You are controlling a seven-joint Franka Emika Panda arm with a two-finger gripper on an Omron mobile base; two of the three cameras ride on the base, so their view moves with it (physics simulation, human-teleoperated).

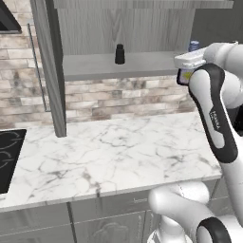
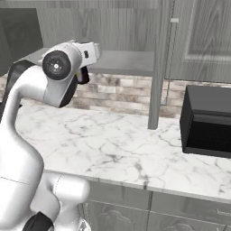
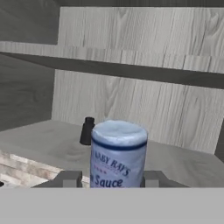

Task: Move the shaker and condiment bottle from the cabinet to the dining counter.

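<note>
Two task things are showing: the shaker [image 1: 119, 54] is standing upright on the grey inner shelf [image 1: 95, 66], left of the arm, and the condiment bottle [image 3: 118, 153] is being held in the air in front of the shelf, between the fingers of the tool [image 3: 113, 178]. In the hand view the fingertips [image 3: 70, 178] are flanking the bottle's label on either side, clamping on it as far as the picture is telling. The shaker is standing farther back and to the left of the bottle, well apart from it. A cabinet door [image 1: 50, 71] is hanging open at the left. Below, a marble surface [image 1: 118, 152] is stretching along a brick wall [image 1: 118, 97], with a black cooktop [image 1: 7, 156] at its left end and a black appliance [image 2: 207, 122] sitting at its right.
</note>
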